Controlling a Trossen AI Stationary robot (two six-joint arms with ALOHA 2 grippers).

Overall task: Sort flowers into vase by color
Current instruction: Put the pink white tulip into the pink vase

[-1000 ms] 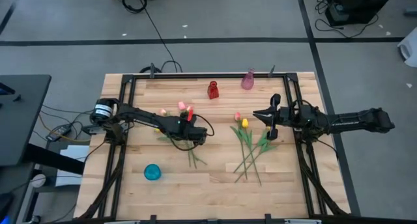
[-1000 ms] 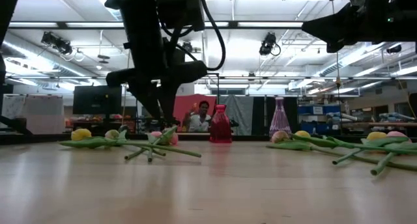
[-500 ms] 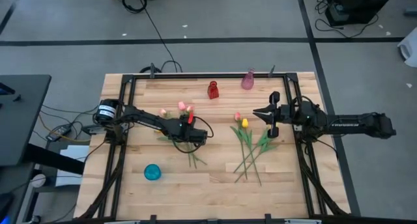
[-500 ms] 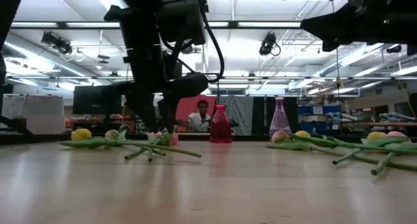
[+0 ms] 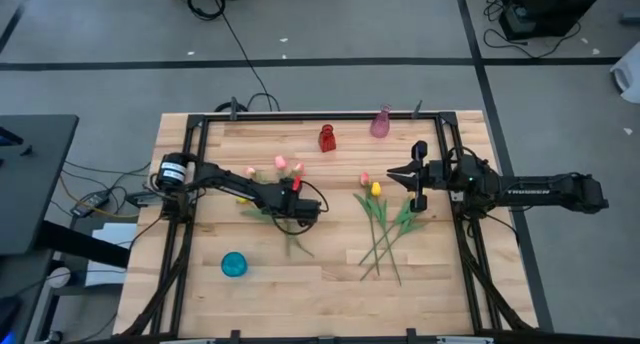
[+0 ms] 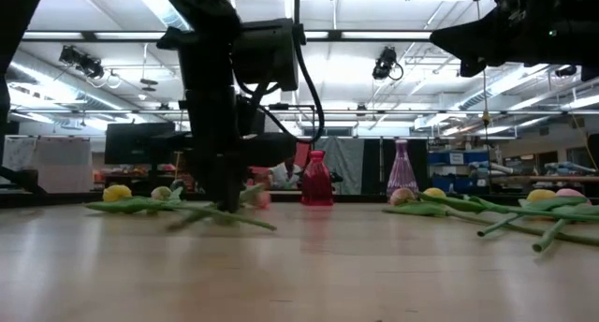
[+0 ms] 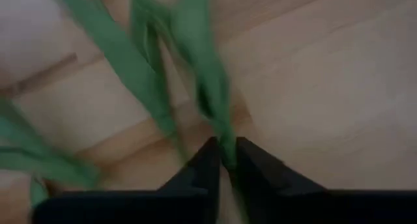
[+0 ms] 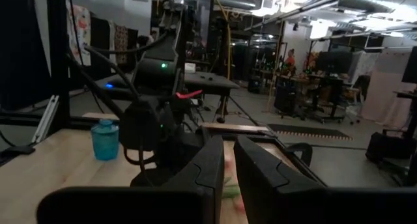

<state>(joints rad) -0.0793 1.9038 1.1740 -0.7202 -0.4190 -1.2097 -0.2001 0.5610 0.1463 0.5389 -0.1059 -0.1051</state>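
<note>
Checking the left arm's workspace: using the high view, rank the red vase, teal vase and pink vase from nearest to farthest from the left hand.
From the left hand, low over the tulip stems:
1. Teal vase, toward the table's front-left.
2. Red vase, at the back edge, near the middle; only slightly farther, so a close call.
3. Pink vase, at the back, right of the red one.

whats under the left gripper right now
The left gripper is down on the wooden table with a green stem between its fingertips. More stems and leaves lie around it; which flower head that stem belongs to is hidden by the arm.
</note>
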